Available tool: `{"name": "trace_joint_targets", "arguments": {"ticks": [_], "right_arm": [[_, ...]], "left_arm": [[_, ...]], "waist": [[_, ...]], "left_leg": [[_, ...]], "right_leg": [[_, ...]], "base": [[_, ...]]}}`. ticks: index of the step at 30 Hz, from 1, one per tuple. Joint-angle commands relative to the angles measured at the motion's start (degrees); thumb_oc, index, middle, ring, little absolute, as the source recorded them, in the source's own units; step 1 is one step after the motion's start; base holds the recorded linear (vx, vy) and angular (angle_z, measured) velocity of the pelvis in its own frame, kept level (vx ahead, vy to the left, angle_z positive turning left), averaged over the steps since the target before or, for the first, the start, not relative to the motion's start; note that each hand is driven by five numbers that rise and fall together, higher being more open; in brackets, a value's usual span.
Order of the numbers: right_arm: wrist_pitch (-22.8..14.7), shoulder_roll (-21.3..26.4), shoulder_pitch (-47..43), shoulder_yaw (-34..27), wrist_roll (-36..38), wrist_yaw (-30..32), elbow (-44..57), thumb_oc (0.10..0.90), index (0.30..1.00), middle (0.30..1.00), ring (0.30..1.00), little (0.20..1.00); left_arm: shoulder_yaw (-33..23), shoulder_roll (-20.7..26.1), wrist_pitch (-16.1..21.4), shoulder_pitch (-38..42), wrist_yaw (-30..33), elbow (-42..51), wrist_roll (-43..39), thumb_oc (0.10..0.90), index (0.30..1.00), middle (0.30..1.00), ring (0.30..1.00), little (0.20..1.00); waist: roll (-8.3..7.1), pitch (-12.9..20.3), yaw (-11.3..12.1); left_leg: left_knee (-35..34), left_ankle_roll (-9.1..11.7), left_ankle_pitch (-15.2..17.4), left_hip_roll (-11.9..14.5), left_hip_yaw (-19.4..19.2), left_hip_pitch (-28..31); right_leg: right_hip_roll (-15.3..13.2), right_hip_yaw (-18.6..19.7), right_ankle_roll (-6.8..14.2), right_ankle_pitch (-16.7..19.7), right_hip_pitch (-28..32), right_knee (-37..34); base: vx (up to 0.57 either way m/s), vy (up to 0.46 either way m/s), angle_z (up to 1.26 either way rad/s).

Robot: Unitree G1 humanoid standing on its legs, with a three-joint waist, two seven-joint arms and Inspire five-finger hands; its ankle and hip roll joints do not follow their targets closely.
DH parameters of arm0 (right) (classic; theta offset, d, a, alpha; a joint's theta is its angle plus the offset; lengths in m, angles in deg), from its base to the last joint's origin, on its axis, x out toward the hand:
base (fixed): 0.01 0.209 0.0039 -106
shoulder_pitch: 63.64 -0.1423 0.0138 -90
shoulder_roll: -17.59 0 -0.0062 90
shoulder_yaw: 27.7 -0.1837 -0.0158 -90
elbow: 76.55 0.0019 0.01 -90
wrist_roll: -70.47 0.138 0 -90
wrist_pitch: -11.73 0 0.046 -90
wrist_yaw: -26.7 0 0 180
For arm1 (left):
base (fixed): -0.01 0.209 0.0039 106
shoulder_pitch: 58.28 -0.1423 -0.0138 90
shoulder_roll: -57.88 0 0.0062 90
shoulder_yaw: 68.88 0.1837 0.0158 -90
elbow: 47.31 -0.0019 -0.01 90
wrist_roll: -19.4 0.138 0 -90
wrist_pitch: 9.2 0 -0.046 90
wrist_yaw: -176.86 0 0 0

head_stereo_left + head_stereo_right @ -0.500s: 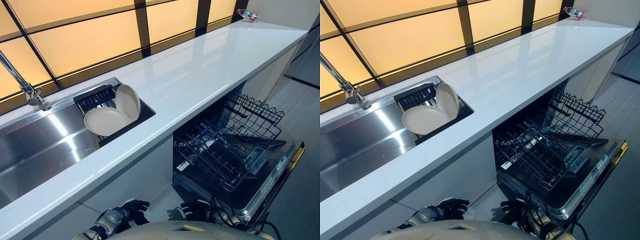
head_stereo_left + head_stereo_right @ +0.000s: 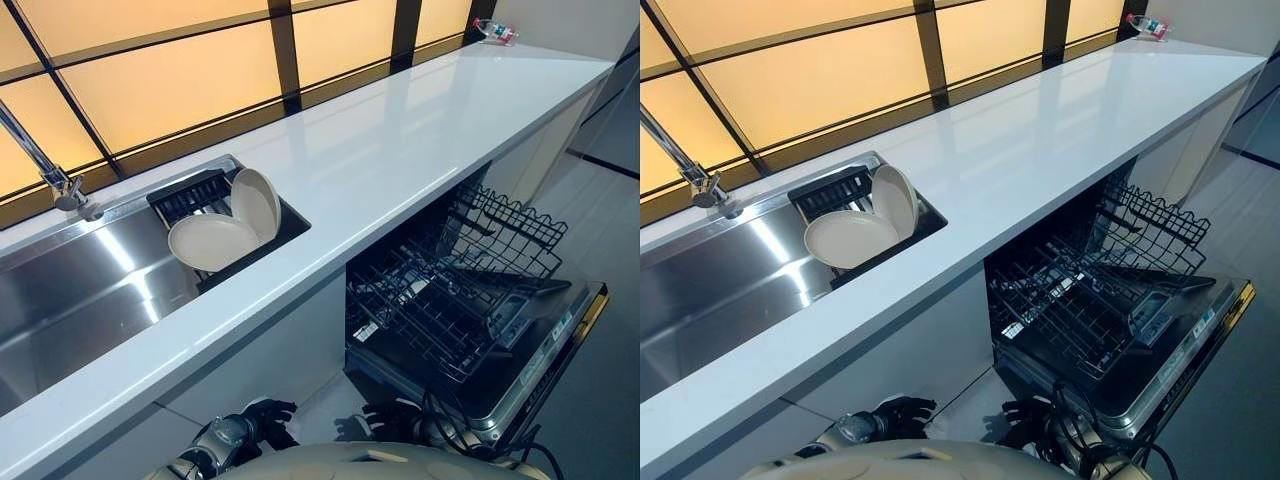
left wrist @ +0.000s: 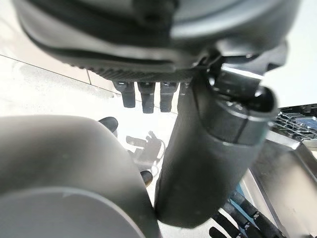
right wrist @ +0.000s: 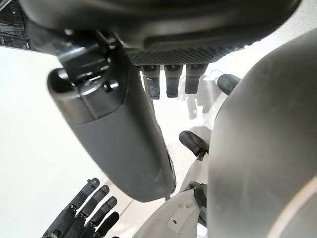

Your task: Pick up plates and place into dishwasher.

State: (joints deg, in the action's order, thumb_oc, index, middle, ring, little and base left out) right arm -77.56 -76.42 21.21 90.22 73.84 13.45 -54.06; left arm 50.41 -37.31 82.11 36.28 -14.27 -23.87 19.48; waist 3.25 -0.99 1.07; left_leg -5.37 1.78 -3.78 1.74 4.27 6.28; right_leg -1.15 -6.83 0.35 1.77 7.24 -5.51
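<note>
**kitchenbot_fan:** Where are the hands at?

**dishdave:** Both are down low at the near edge, under the front of the worktop. The left hand hangs loose, its fingers pretty much straight, nothing in it. Same deal for the right hand: fingers relaxed and spread, holding nothing. The two are near each other but apart.

**kitchenbot_fan:** And the dishwasher?

**dishdave:** The dishwasher is just past the right hand, under the worktop. Its door is folded down flat. A dark wire rack sits above the door, and a second wire rack shows beyond it.

**kitchenbot_fan:** So where are the plates?

**dishdave:** Over in the sink, well left of the dishwasher, set into the worktop. At the sink's right end there's a black drainer, and both cream plates are in it. The front plate leans back, face tilted up. The other plate stands nearly upright just behind and to the right. They overlap from the head view, so I can't say if they touch.

**kitchenbot_fan:** Anything further back?

**dishdave:** The tap at the sink's back edge, then a window with amber panes and dark bars. Way off at the worktop's far end is a small thing, too tiny to make out.
</note>
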Motion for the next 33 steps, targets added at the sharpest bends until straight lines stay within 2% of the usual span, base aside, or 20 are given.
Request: {"name": "trace_joint_targets", "arguments": {"ticks": [1,4,8,10,12,15,16,17,18,20,21,22,23,24,26,27,28,29,31,33], "right_arm": [[-1.3,-3.6,-2.4,1.1,1.4,-1.3,-3.2,0.800,0.900,0.900,0.900,0.900],[-0.8,-3.8,-2.5,1.2,1.2,-1.2,-2.9,0.800,0.900,0.900,0.900,0.900],[0.3,-2.8,-3.4,1.9,1.4,-2.5,-2.4,0.800,0.900,0.900,0.900,0.900],[0.9,-2.3,-3.8,2.2,1.5,-3.1,-2.0,0.800,0.900,0.900,0.900,0.900],[0.5,-2.3,-4.2,2.2,1.2,-3.7,-2.6,0.800,0.900,0.900,0.900,0.900],[0.7,-2.4,-3.9,2.2,1.1,-3.4,-2.2,0.800,0.900,0.900,0.900,0.900],[1.9,-2.5,-3.8,2.3,1.5,-2.7,-1.3,0.800,0.900,0.900,0.900,0.900],[2.3,-2.5,-3.8,2.3,1.6,-2.6,-1.0,0.800,0.900,0.900,0.900,0.900],[2.8,-2.3,-3.7,2.2,1.8,-2.3,-0.3,0.800,0.900,0.900,0.900,0.900],[4.7,-2.1,-3.5,2.0,2.2,-1.3,1.9,0.800,0.900,0.900,0.900,0.900],[5.2,-2.1,-3.4,2.1,2.5,-0.9,2.4,0.800,0.900,0.900,0.900,0.900],[5.4,-2.1,-3.3,2.1,2.6,-0.8,2.6,0.800,0.900,0.900,0.900,0.900],[5.5,-2.2,-3.2,2.0,2.9,-0.4,2.7,0.800,0.900,0.900,0.900,0.900],[5.6,-2.3,-3.0,1.9,3.4,0.1,2.5,0.800,0.900,0.900,0.900,0.900],[5.2,-2.3,-2.8,1.8,3.9,0.2,2.0,0.800,0.900,0.900,0.900,0.900],[5.1,-2.3,-2.8,1.8,3.9,0.2,1.8,0.800,0.900,0.900,0.900,0.900],[5.0,-2.3,-2.7,1.9,4.2,0.3,1.6,0.800,0.900,0.900,0.900,0.900],[5.2,-2.2,-2.6,1.9,4.4,0.3,1.5,0.800,0.900,0.900,0.900,0.900],[5.5,-2.3,-2.6,2.3,4.9,0.3,1.2,0.800,0.900,0.900,0.900,0.900],[5.5,-2.5,-2.7,2.8,5.1,0.4,0.9,0.800,0.900,0.900,0.900,0.900]], "left_arm": [[1.3,-2.0,-0.2,0.8,-0.8,-5.5,2.4,0.800,0.900,0.900,0.900,0.900],[1.3,-1.8,0.7,1.1,-5.6,-5.0,1.6,0.800,0.900,0.900,0.900,0.900],[5.2,-0.6,6.7,2.7,-7.8,-1.7,3.5,0.800,0.900,0.900,0.900,0.900],[7.1,0.2,8.3,3.6,-9.4,0.6,2.3,0.800,0.900,0.900,0.900,0.900],[8.8,0.2,11.9,5.1,-11.7,2.3,-3.1,0.800,0.900,0.900,0.900,0.900],[7.7,0.2,12.2,6.6,-14.7,7.5,-8.4,0.800,0.900,0.900,0.900,0.900],[8.4,1.5,7.9,7.4,-17.3,16.4,-11.9,0.800,0.900,0.900,0.900,0.900],[8.5,2.0,7.8,7.4,-18.3,18.1,-12.8,0.800,0.900,0.900,0.900,0.900],[8.7,2.7,5.4,7.5,-19.1,22.8,-13.7,0.800,0.900,0.900,0.900,0.900],[9.3,6.4,-3.4,8.7,-21.2,38.8,-18.0,0.800,0.900,0.900,0.900,0.900],[8.9,7.2,-6.4,9.1,-21.9,43.3,-19.6,0.800,0.900,0.900,0.900,0.900],[8.8,7.5,-7.2,9.2,-22.1,45.0,-20.1,0.800,0.900,0.900,0.900,0.900],[8.4,8.3,-9.7,9.8,-22.4,49.0,-21.2,0.800,0.900,0.900,0.900,0.900],[7.5,9.1,-14.2,10.7,-23.5,55.8,-24.0,0.800,0.900,0.900,0.900,0.900],[6.8,10.2,-18.9,11.8,-24.6,62.9,-27.3,0.800,0.900,0.900,0.900,0.900],[6.8,10.5,-19.6,12.0,-24.9,63.8,-28.2,0.800,0.900,0.900,0.900,0.900],[6.3,10.5,-22.2,12.3,-25.7,66.9,-30.6,0.800,0.900,0.900,0.900,0.900],[5.7,11.0,-26.7,13.2,-25.7,71.4,-34.5,0.800,0.900,0.900,0.900,0.900],[5.5,11.3,-31.3,14.6,-25.7,75.9,-39.9,0.800,0.900,0.900,0.900,0.900],[5.6,11.6,-33.1,16.3,-24.5,79.0,-43.4,0.800,0.900,0.900,0.900,0.900]], "waist": [[-2.43,-0.9,0.2],[-2.33,-0.9,0.1],[-1.84,-1.4,-0.2],[-1.65,-1.5,-0.3],[-1.70,-1.4,-0.5],[-1.70,-1.5,-0.7],[-1.38,-1.7,-0.6],[-1.33,-1.7,-0.6],[-1.17,-1.8,-0.4],[-0.64,-2.3,0.0],[-0.56,-2.4,0.1],[-0.54,-2.4,0.1],[-0.48,-2.4,0.3],[-0.39,-2.3,0.4],[-0.34,-2.2,0.6],[-0.35,-2.1,0.7],[-0.34,-2.0,0.7],[-0.36,-1.9,0.8],[-0.40,-1.6,0.9],[-0.44,-1.4,0.9]], "left_leg": [[0.4,-4.6,4.9,-5.8,-2.6,1.3],[0.4,-4.5,4.8,-5.8,-2.8,1.1],[0.4,-4.5,4.9,-5.6,-3.2,1.0],[0.4,-4.5,5.0,-5.5,-3.4,1.2],[0.4,-4.6,5.2,-5.4,-3.6,1.2],[0.4,-4.6,5.2,-5.3,-3.7,1.2],[0.4,-4.4,4.9,-5.3,-3.5,1.1],[0.4,-4.4,4.9,-5.3,-3.3,1.1],[0.4,-4.3,4.8,-5.4,-3.1,1.0],[0.4,-4.3,4.4,-5.5,-2.2,0.8],[0.4,-4.4,4.4,-5.6,-2.0,0.8],[0.4,-4.4,4.4,-5.6,-1.9,0.8],[0.4,-4.5,4.4,-5.7,-1.7,0.8],[0.4,-4.7,4.4,-5.8,-1.4,0.7],[0.4,-4.7,4.4,-5.8,-1.1,0.7],[0.4,-4.8,4.4,-5.8,-1.1,0.7],[0.4,-4.8,4.4,-5.8,-1.0,0.6],[0.4,-4.8,4.4,-5.9,-0.8,0.6],[0.4,-4.8,4.5,-5.9,-0.7,0.6],[0.4,-4.8,4.5,-5.9,-0.7,0.7]], "right_leg": [[0.2,0.2,1.7,-0.2,-0.2,0.5],[0.2,0.5,1.8,-0.2,-0.4,0.5],[0.2,0.6,2.0,-0.1,-0.6,0.5],[0.3,0.7,2.0,-0.1,-0.5,0.5],[0.3,0.9,2.0,0.0,-0.6,0.5],[0.4,1.1,2.0,0.1,-0.6,0.5],[0.3,1.1,2.0,0.3,-0.7,0.5],[0.3,1.1,1.9,0.3,-0.7,0.5],[0.3,1.0,1.9,0.3,-0.7,0.5],[0.1,0.7,2.1,0.5,-0.7,0.5],[0.1,0.6,2.1,0.5,-0.7,0.5],[0.1,0.6,2.1,0.5,-0.7,0.5],[0.1,0.5,2.1,0.5,-0.7,0.5],[0.1,0.5,2.1,0.5,-0.7,0.5],[0.0,0.4,2.2,0.4,-0.6,0.5],[0.0,0.4,2.2,0.4,-0.6,0.5],[0.1,0.4,2.3,0.4,-0.6,0.5],[0.0,0.4,2.3,0.4,-0.6,0.5],[0.0,0.4,2.4,0.4,-0.5,0.5],[0.0,0.4,2.4,0.5,-0.5,0.5]], "base": [[0.00,0.000,0.00],[-0.01,-0.001,0.00],[-0.02,0.000,0.00],[0.00,0.000,0.00],[0.00,0.000,0.00],[0.00,-0.003,-0.06],[-0.01,0.008,-0.11],[-0.02,0.015,-0.05],[0.00,0.000,0.00],[-0.04,0.032,0.03],[-0.03,0.017,0.04],[-0.02,0.004,0.08],[-0.02,-0.003,0.10],[-0.02,-0.007,0.13],[-0.01,-0.010,0.08],[0.00,-0.012,0.06],[-0.01,-0.018,0.06],[-0.01,-0.023,0.05],[0.00,0.000,0.00],[0.00,0.000,0.00]]}}
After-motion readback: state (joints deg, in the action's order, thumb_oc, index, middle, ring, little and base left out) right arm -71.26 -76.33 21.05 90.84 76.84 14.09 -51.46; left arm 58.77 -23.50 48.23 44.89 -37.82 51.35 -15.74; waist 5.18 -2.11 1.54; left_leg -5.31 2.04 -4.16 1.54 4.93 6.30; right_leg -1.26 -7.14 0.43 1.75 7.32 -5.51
